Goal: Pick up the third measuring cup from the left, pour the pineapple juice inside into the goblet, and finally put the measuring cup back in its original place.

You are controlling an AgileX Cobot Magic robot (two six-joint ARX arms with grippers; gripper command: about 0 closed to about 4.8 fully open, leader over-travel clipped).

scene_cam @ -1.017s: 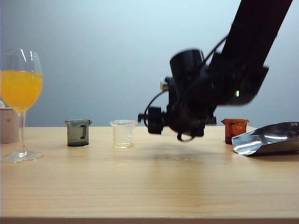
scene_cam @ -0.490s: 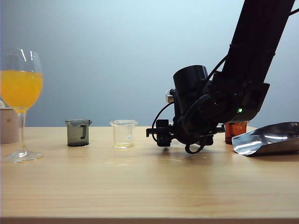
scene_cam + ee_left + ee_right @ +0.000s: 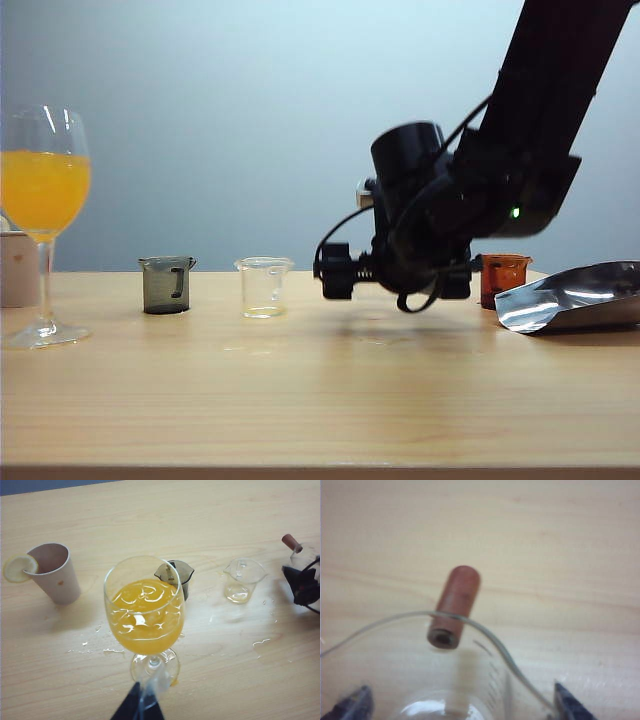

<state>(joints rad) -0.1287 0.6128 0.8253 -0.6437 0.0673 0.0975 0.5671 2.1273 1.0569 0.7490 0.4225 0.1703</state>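
Now the right gripper (image 3: 460, 705) has spread its jaws wide and lifted slightly off the third measuring cup (image 3: 455, 670), leaving it emptied toward the bench's right end, while the left gripper (image 3: 141, 707) hangs closed and empty above the goblet (image 3: 145, 615) near the left edge.

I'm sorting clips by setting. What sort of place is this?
Probably a lab tabletop staged as a drinks station: a bare wooden table against a plain grey backdrop, small measuring cups in a row, a goblet of orange juice and a lemon-topped paper cup.

Even bright light; right wrist view blurred.
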